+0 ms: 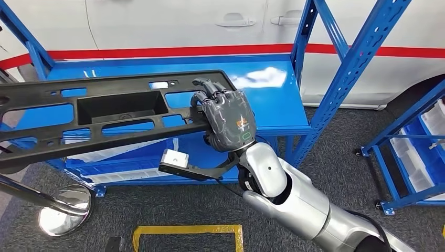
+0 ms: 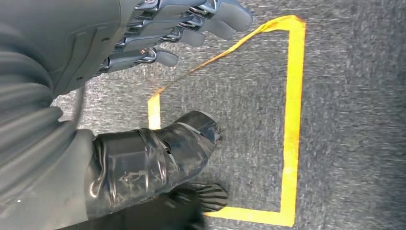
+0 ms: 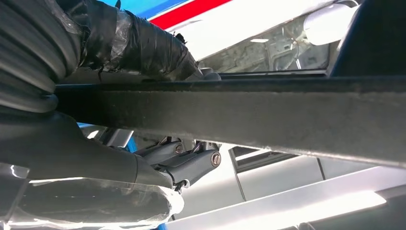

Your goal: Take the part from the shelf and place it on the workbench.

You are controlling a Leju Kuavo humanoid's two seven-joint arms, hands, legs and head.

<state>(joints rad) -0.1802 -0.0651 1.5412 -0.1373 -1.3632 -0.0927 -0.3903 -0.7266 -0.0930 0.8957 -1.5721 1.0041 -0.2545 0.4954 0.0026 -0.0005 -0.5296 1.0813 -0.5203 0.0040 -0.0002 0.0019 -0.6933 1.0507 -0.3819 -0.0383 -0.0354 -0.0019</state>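
A long black plastic part (image 1: 105,107) with several cut-outs and a rectangular recess hangs over the blue shelf (image 1: 267,100), running off the left edge of the head view. My right hand (image 1: 228,118) grips its right end, fingers curled over the top edge. In the right wrist view the part (image 3: 268,115) crosses as a dark bar, with the taped thumb on one side and the fingers (image 3: 186,160) on the other. My left hand (image 2: 143,43) hangs by the floor, its fingers (image 2: 191,24) apart and holding nothing.
A white car body with a red stripe (image 1: 157,51) stands behind the shelf. Blue uprights (image 1: 357,68) rise at the right, and a second blue rack (image 1: 420,142) holds white bins. A chrome stand base (image 1: 65,210) and yellow floor tape (image 1: 189,231) lie on grey carpet below.
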